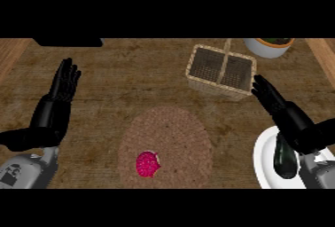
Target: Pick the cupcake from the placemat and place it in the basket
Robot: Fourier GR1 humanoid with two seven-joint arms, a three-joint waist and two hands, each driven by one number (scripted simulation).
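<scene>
A cupcake with pink frosting point(148, 164) sits near the front of a round woven placemat point(167, 133) in the middle of the counter. A square wicker basket point(204, 84) with a tall handle stands behind the placemat, at the back right. My right hand point(281, 108) is open with straight fingers, just right of the basket and apart from the cupcake. My left hand point(57, 99) rests open at the left, fingers up, holding nothing.
A white plate point(263, 155) with a dark green vegetable point(285, 159) lies at the right edge under my right forearm. A white pot with a plant point(270, 46) stands at the back right. A dark object point(68, 42) sits at the back left.
</scene>
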